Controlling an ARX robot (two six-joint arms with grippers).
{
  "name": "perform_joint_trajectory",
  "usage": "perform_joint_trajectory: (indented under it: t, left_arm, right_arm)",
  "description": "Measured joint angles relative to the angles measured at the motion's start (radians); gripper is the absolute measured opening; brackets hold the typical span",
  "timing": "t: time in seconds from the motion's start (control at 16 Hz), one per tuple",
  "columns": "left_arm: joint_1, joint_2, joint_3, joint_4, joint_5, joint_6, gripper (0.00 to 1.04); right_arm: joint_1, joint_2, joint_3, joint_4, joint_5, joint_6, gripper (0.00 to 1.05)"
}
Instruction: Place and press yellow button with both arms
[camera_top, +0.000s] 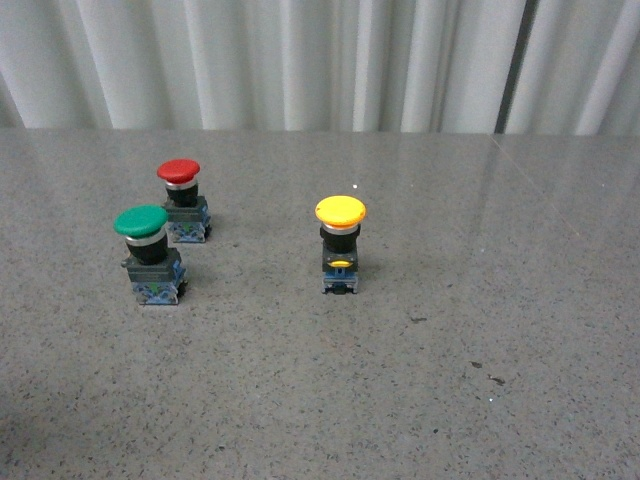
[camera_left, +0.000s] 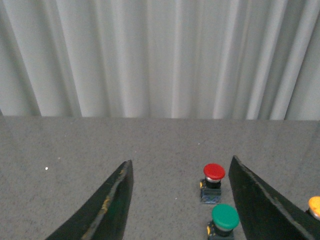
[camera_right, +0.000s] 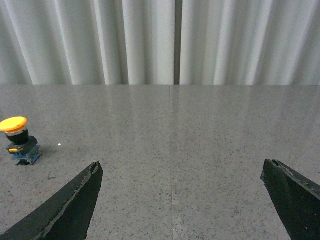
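Front view: yellow button stood upright near the middle of the grey surface, well apart from the green button and the red button to its left, red just behind green. Pleated curtain at back; only a bit of an arm showed at the lower left edge. Left wrist view: left claw was spread wide and empty, red and green buttons seen ahead between its fingers, yellow cap barely in frame. Right wrist view: right claw was wide and empty too, yellow button ahead, outside one finger.
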Motion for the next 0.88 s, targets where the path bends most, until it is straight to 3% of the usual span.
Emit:
perform_joint_trajectory:
  t: [0.12, 0.19, 0.44, 0.62, 0.75, 0.88]
  left_arm:
    - [0.031, -0.047, -0.064, 0.029, 0.047, -0.011, 0.43]
    - [0.035, -0.050, -0.072, 0.033, 0.053, -0.012, 0.41]
    - [0.119, -0.155, -0.223, 0.060, 0.140, -0.027, 0.01]
    - [0.169, -0.231, -0.299, 0.064, 0.191, -0.026, 0.02]
    - [0.274, -0.278, -0.336, 0.050, 0.294, -0.026, 0.02]
    - [0.274, -0.325, -0.367, 0.039, 0.303, -0.028, 0.02]
  right_arm:
    - [0.000, 0.000, 0.000, 0.000, 0.000, 0.000, 0.98]
    - [0.000, 0.000, 0.000, 0.000, 0.000, 0.000, 0.98]
    - [0.000, 0.000, 0.000, -0.001, 0.000, 0.000, 0.98]
    - [0.000, 0.000, 0.000, -0.001, 0.000, 0.000, 0.98]
    - [0.000, 0.000, 0.000, 0.000, 0.000, 0.000, 0.98]
    - [0.000, 0.000, 0.000, 0.000, 0.000, 0.000, 0.98]
